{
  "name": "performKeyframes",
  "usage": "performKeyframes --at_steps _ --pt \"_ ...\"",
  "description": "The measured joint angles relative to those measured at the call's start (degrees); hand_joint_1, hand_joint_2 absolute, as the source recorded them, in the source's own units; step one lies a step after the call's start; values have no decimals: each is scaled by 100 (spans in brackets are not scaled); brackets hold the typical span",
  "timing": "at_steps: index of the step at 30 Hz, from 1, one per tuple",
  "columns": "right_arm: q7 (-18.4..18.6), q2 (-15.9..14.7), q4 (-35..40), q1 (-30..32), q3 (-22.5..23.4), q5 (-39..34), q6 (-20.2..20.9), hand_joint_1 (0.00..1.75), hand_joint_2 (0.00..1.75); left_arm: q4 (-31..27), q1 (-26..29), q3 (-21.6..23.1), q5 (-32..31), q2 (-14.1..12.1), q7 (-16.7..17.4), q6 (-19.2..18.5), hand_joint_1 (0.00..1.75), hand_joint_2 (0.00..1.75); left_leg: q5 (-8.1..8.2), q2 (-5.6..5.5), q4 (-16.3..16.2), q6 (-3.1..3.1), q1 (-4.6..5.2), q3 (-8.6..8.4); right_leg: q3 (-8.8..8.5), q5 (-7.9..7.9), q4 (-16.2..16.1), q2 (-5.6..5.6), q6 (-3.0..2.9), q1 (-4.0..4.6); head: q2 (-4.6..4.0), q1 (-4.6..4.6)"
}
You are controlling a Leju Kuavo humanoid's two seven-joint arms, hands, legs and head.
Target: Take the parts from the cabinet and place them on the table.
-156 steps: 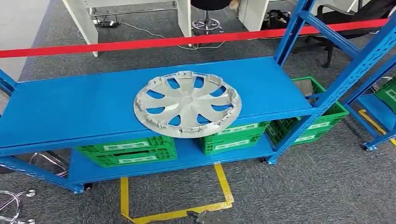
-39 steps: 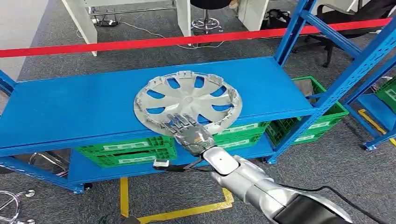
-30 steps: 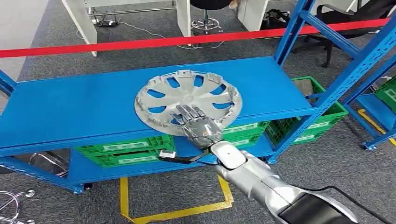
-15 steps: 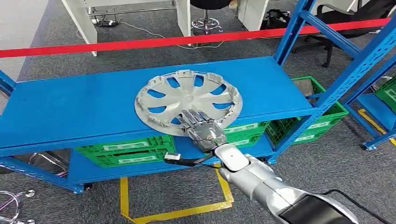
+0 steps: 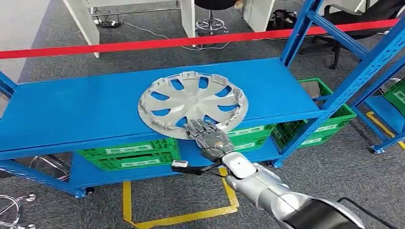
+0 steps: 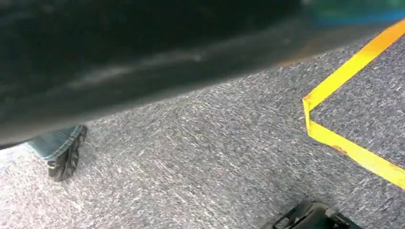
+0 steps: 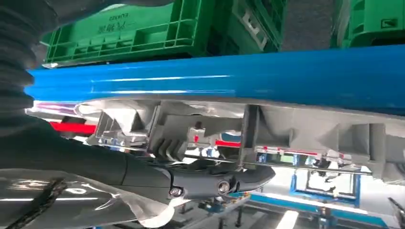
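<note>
Blue shelf (image 5: 86, 109) unchanged; silver hubcap (image 5: 191, 98) stays flat mid-shelf, near front edge; right hand (image 5: 208, 137) drawn slightly back toward front edge (earlier nearer hub), fingers (image 7: 224, 183) extended on rim, grasp unclear.

Near rim of hubcap (image 5: 191, 102) under right hand (image 5: 209, 138)

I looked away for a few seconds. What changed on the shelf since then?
The right hand came up from below and laid its fingers on the near rim of the hubcap; a firm grip can't be confirmed. The hubcap barely shifted on the blue shelf; the green crates stayed put.
</note>
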State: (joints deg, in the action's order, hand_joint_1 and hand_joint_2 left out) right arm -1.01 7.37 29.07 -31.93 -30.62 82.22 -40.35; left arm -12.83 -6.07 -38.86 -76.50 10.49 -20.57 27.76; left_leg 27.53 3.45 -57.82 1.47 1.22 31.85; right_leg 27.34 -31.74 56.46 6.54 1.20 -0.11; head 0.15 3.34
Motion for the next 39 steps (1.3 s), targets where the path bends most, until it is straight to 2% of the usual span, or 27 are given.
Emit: performKeyframes --at_steps 10,17,18,19,20,21,22,31,39 --pt "-46 26 -87 -12 232 -304 -4 0 175 0 -57 0 -11 28 -44 -68 0 0 0 0 -1 0 0 0 -2 3 0 0 5 0 0 0" --pt "-41 33 79 41 393 -19 -4 0 175 0 -63 0 35 28 -44 -68 0 0 0 0 -1 0 0 0 0 3 0 -1 5 0 0 0" --pt "-35 33 122 45 413 4 -4 7 175 0 -65 0 39 28 -44 -68 0 0 0 0 -1 0 0 0 0 3 0 -1 5 0 0 0" --pt "-35 33 148 48 422 11 -4 26 175 0 -66 0 39 28 -44 -68 0 0 0 0 -1 0 0 0 0 3 0 -1 5 0 0 0" --pt "-29 33 179 55 426 43 -4 66 175 0 -66 0 41 28 -44 -68 0 0 0 0 -1 0 0 0 0 3 0 -1 5 0 0 0" --pt "-11 33 234 75 431 94 -4 145 175 0 -66 0 42 28 -44 -68 0 0 0 0 -1 0 0 0 0 3 0 -1 5 0 0 0" --pt "2 33 299 101 446 157 -4 175 175 0 -66 0 48 28 -44 -68 0 0 0 0 -1 0 0 0 0 3 0 -1 5 0 0 0" --pt "33 48 1098 364 522 488 -4 175 175 0 -99 0 158 42 -85 -68 0 0 0 0 -1 0 0 0 0 3 0 -2 5 0 0 0" --pt "-52 105 1410 498 518 562 -2 175 175 0 -154 -7 306 70 -136 -144 0 0 0 -1 -1 0 1 2 1 3 0 2 5 0 0 0"
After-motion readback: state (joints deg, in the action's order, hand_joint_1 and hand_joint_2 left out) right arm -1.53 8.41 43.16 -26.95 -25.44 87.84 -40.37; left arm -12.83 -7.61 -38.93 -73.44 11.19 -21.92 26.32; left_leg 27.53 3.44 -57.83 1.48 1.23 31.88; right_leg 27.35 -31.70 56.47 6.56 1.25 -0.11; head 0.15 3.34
